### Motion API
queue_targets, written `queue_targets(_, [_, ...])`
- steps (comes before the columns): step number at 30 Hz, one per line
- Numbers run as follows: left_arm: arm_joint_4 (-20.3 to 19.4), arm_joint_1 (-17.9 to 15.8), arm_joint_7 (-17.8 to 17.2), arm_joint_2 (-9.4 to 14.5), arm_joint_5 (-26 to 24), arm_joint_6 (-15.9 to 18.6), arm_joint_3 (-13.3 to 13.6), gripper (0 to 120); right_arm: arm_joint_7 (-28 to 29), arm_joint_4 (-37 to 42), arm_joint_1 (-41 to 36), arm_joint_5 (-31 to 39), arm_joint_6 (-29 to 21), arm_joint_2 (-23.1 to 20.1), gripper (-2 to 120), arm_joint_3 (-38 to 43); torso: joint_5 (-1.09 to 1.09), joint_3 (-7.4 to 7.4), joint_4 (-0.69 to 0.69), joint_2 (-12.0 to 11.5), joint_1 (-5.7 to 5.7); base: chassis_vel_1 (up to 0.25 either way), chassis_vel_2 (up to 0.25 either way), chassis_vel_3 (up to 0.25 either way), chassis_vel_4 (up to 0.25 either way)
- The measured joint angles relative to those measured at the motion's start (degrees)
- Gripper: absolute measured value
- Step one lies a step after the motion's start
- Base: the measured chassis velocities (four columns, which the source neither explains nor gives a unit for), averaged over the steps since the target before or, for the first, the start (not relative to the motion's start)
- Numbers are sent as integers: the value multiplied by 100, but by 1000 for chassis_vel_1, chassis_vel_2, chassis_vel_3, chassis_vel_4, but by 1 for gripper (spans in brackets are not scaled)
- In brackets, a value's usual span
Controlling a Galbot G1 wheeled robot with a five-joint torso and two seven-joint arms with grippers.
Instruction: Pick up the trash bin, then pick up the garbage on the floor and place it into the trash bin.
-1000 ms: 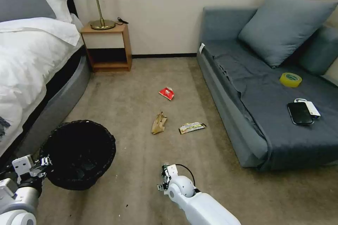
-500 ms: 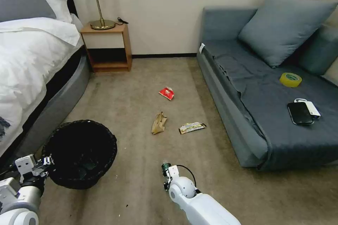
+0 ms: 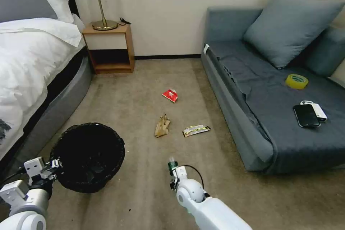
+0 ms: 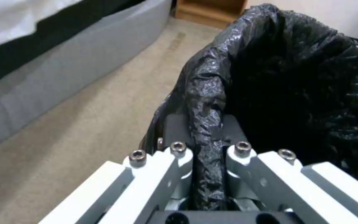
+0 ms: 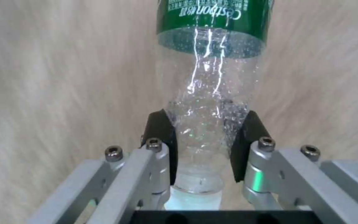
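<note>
The trash bin (image 3: 90, 156), lined with a crinkled black bag, hangs at the lower left, and my left gripper (image 3: 54, 167) is shut on its near rim (image 4: 206, 130). My right gripper (image 3: 173, 172), low in the middle of the carpet, is shut on a clear bottle with a green label (image 5: 210, 81), pinching it near the neck; the green label (image 3: 171, 165) peeks out above the wrist. On the carpet farther off lie three pieces of garbage: a crumpled brown paper bag (image 3: 162, 125), a gold-yellow wrapper (image 3: 196, 129) and a red-and-white packet (image 3: 170, 95).
A bed (image 3: 32, 72) runs along the left and a grey sofa (image 3: 273, 97) along the right, carrying a yellow tape roll (image 3: 296, 81) and a black phone (image 3: 306, 115). A wooden nightstand (image 3: 109, 48) with a lamp stands against the far wall. Open carpet lies between.
My left gripper has carried the bin to the right, toward the middle. My right gripper has shifted slightly right and up in view, and the bottle's green label now shows above it.
</note>
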Motion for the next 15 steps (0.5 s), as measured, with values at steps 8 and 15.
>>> queue_targets(8, [-37,-47,-81,-34,42,94,428,4,185,1963,560,760,237,-592,20,261,1,0,1,0,0,0,0,0,0])
queue_targets(15, [50,-31,-132,-129,110,130,828,4,-138,3240,818,864,631,-939,20,97,0,0,1,0,0,0,0,0,0])
